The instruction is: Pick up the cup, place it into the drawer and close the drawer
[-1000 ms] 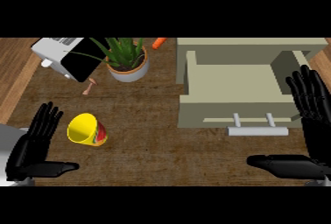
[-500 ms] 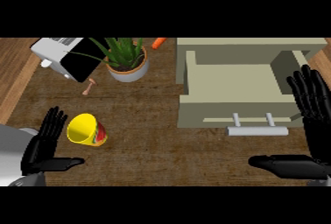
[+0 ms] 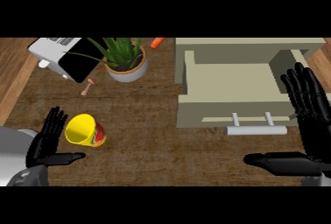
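Approach step, cup not yet grasped. Glossy yellow cup with red side marking [image 3: 85, 130] standing upright on the coarse brown counter [image 3: 155, 144], mouth facing up, just right of the black left hand [image 3: 47, 144]; fingers straight and slightly spread, thumb out, no contact visible. Next, likely: closing around the rounded wall, then carrying rightward. Boxy beige drawer [image 3: 236, 94] pulled open, pale bar handle [image 3: 255, 130] in front. Black right hand [image 3: 310, 127] resting open near the right edge, fingers straight.
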### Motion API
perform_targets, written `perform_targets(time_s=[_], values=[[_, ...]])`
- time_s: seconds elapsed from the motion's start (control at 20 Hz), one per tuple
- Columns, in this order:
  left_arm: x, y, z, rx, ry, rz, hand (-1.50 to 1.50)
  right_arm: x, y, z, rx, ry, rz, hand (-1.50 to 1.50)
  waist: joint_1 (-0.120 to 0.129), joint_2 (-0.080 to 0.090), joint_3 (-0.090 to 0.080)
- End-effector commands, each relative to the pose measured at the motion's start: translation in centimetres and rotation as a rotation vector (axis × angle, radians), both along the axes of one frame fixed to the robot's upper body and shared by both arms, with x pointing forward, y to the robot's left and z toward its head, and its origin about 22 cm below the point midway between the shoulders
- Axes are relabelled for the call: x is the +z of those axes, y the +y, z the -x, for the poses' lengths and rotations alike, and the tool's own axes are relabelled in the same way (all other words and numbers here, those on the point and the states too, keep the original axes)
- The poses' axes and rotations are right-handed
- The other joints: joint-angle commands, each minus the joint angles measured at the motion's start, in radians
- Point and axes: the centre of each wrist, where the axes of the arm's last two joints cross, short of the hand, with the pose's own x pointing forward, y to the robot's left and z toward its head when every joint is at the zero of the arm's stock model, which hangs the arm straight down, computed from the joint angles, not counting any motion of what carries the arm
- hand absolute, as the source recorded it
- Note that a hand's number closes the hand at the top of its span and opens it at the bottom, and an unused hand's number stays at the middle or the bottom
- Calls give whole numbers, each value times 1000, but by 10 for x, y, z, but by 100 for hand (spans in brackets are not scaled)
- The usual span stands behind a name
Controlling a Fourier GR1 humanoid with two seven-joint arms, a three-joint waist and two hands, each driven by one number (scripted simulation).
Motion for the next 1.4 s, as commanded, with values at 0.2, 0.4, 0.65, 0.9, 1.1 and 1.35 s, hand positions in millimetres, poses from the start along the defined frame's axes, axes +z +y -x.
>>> perform_targets(time_s=[0.2, 0.4, 0.65, 0.9, 1.1, 1.35], values=[[-11, -18, -5, -35, -57, 23, -150, 7, -10, 9, 13, 18, 20, -150, -9, 2, -1], [-11, -2, 6, -41, -71, 29, -150, 3, -14, 9, 8, -8, -1, -150, -7, 2, -1], [-20, -16, 7, -45, -71, 28, -150, 5, -4, -7, 13, -9, 6, -150, -10, 6, -2], [-19, -21, 2, -71, -116, 99, -150, 3, -2, -14, 13, 6, -1, -150, -7, 7, -3], [-9, -24, -14, -95, -121, 146, -150, 3, -3, 2, 29, 18, -9, -150, -15, 4, -2], [-15, -41, -15, -155, -147, 215, -150, 2, -2, -4, 26, 8, -1, -150, -12, 6, -3]])
